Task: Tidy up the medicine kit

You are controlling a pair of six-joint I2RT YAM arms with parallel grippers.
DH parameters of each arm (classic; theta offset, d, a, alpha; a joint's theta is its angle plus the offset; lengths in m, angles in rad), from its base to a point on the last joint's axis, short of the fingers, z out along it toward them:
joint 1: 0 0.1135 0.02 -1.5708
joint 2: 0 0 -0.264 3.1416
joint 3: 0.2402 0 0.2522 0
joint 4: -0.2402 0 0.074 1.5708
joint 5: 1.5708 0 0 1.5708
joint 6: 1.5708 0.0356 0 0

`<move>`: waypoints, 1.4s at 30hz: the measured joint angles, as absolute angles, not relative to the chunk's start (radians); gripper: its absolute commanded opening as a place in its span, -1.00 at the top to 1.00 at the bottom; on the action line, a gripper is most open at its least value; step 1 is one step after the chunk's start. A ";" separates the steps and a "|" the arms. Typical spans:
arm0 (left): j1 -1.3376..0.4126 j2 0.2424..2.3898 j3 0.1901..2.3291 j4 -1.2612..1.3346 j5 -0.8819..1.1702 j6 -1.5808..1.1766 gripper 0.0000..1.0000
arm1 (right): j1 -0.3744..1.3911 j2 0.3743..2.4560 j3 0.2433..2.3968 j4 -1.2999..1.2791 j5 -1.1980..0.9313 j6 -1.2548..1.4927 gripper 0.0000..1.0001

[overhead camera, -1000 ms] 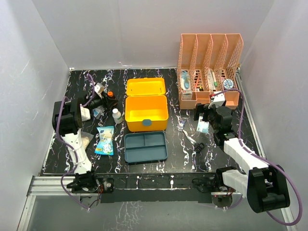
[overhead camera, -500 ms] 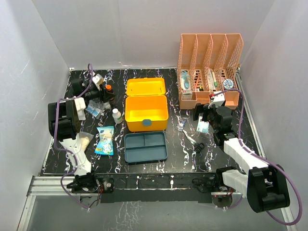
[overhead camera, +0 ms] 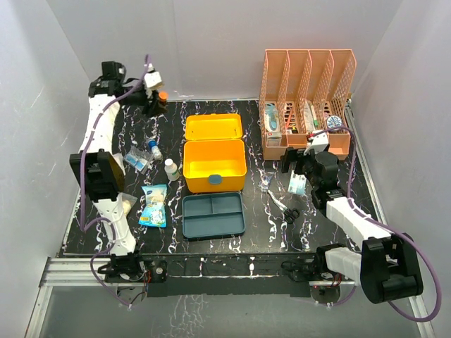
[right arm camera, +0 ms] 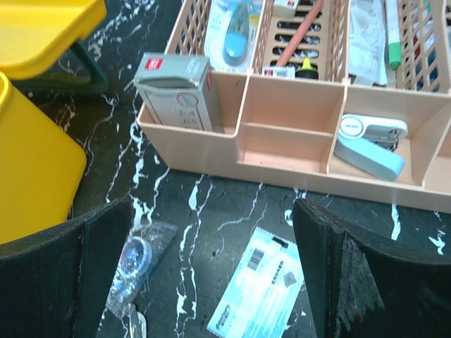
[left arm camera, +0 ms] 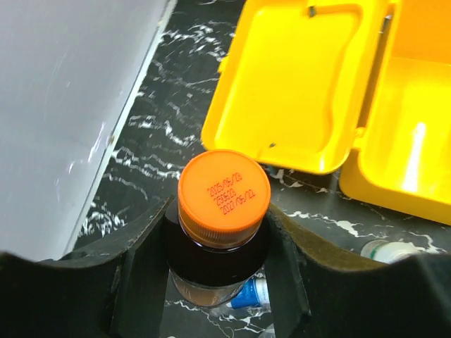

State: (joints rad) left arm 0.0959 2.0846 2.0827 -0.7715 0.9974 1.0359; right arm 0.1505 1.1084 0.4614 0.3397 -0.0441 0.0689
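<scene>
Fingers [left arm camera: 137,274] of the left gripper [left arm camera: 220,236] are about half closed, and we can see them pressed against both sides of a dark bottle [left arm camera: 211,271]. Its orange cap [left arm camera: 223,190] faces the wrist camera with a printed date on top. From above, we find that bottle held up off the table [overhead camera: 261,232], near the back wall at roughly eleven o'clock from the medicine kit [overhead camera: 215,165].

The kit itself sits in the middle of the table. Its yellow lid [overhead camera: 213,128] is thrown back at twelve o'clock, and the dark teal latch [overhead camera: 214,179] shows on the near wall at six. The teal insert tray [overhead camera: 213,215] is out of the box, and we see it lying flat on the table just beside the kit at six o'clock.

Over at three o'clock from the kit we have the right gripper [right arm camera: 204,274]. Its jaws are spread wide with nothing between them. Below it a pale blue packet [right arm camera: 259,289] and a clear plastic sachet [right arm camera: 137,257] lie on the table.

The orange mesh rack [overhead camera: 306,91] stands at about two o'clock from the kit. In its front compartments we see a small grey carton [right arm camera: 176,91] and a pale blue stapler [right arm camera: 370,144].

At nine o'clock from the kit we spot a small white bottle [overhead camera: 171,169] standing just beside it, with a blue-capped vial [overhead camera: 153,149] a little further back. A blue pouch [overhead camera: 153,204] lies at about eight o'clock.
</scene>
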 measured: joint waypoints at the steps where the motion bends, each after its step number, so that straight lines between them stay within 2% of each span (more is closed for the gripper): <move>1: 0.069 2.090 2.144 -0.838 0.974 1.067 1.00 | 0.150 1.110 0.471 0.339 -0.041 0.071 -0.97; 5: -0.075 2.092 2.228 -1.009 0.866 1.126 1.00 | 0.150 1.110 0.505 0.339 -0.021 0.081 -0.97; 11: -0.342 2.104 2.107 -1.054 0.618 1.072 1.00 | 0.151 1.085 0.509 0.307 0.006 0.100 -0.97; 15: -0.459 2.137 2.098 -1.059 0.484 1.015 1.00 | 0.151 1.055 0.509 0.292 0.013 0.114 -0.97; 27: -0.571 2.201 2.108 -1.079 0.232 0.964 1.00 | 0.151 1.020 0.493 0.286 0.035 0.136 -0.97; 38: -0.605 2.320 2.155 -1.136 0.128 0.956 1.00 | 0.151 1.009 0.493 0.283 0.051 0.134 -0.97; 40: -0.606 2.320 2.164 -1.138 0.124 0.955 0.74 | 0.151 1.008 0.493 0.283 0.051 0.134 -0.97; 42: -0.608 2.320 2.168 -1.138 0.120 0.953 0.33 | 0.151 1.008 0.493 0.279 0.051 0.134 -0.97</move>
